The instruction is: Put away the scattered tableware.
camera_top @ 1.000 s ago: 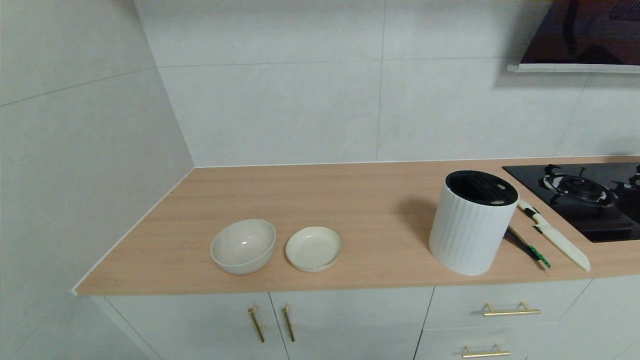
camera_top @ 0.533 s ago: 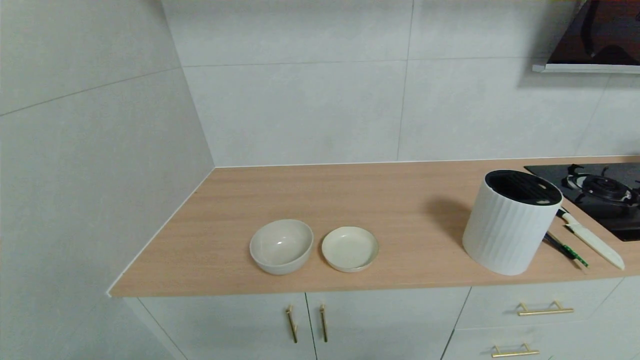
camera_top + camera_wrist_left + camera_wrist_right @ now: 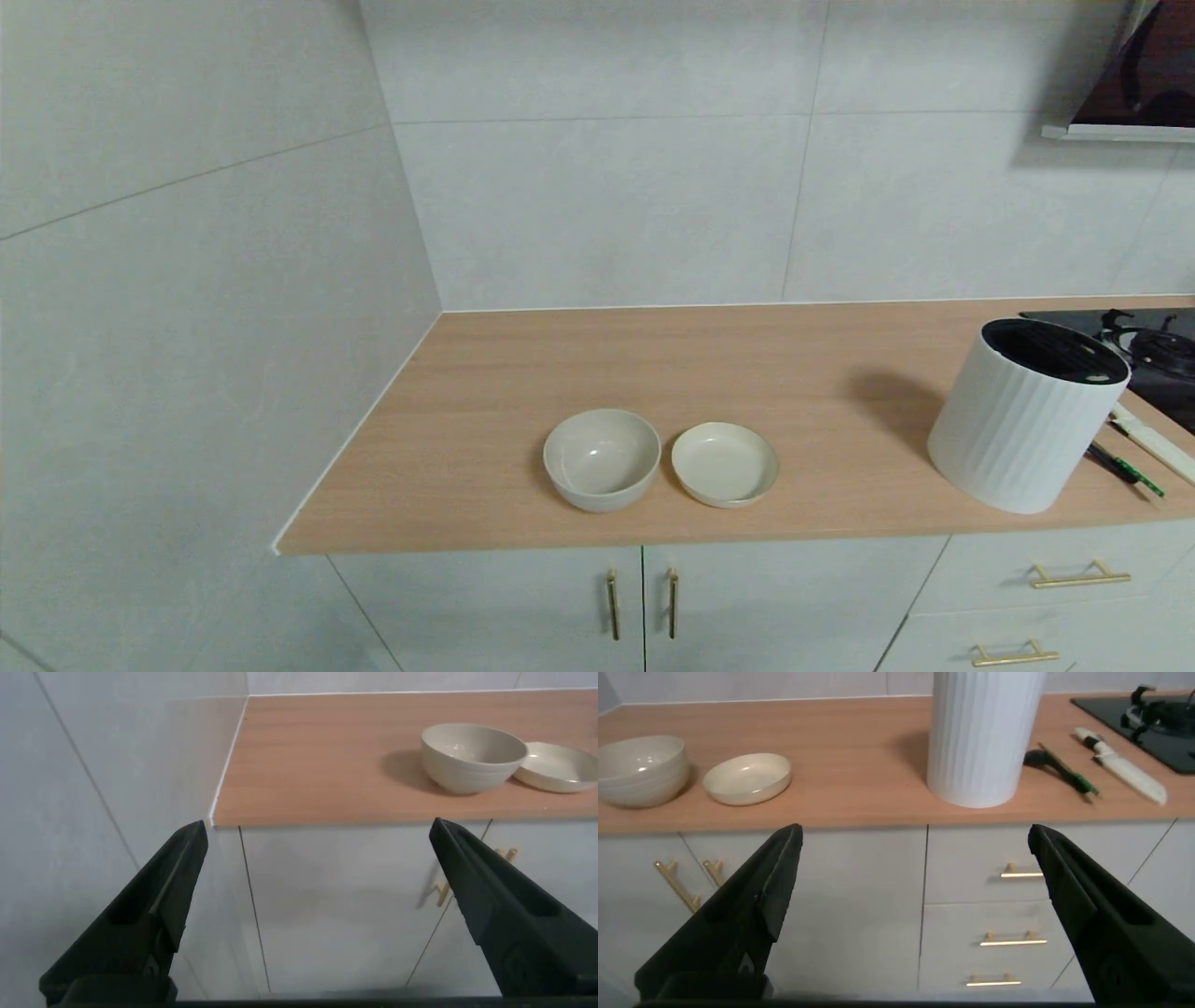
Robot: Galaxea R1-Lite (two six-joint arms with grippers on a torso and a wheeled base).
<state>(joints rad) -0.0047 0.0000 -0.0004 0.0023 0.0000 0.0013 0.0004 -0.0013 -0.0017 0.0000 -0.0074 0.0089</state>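
A cream bowl point(image 3: 602, 458) and a shallow cream plate point(image 3: 724, 463) sit side by side near the front edge of the wooden counter point(image 3: 653, 373). A white ribbed holder point(image 3: 1027, 427) with a black slotted top stands to the right. Beside it lie a white-handled knife point(image 3: 1153, 439) and a dark utensil with green marks point(image 3: 1123, 468). My left gripper point(image 3: 318, 915) hangs open below the counter's left end, in front of the cabinets, with the bowl point(image 3: 472, 756) ahead. My right gripper point(image 3: 915, 915) is open in front of the drawers, below the holder point(image 3: 982, 733) and plate point(image 3: 747, 777).
Tiled walls close the counter at the back and on the left. A black gas hob point(image 3: 1139, 350) lies at the far right, with a range hood point(image 3: 1134, 79) above it. White cabinet doors and drawers with gold handles point(image 3: 642, 602) run under the counter.
The whole head view has shifted, so the camera has moved left: bowl, plate and holder sit further right in the picture. Nothing on the counter has moved.
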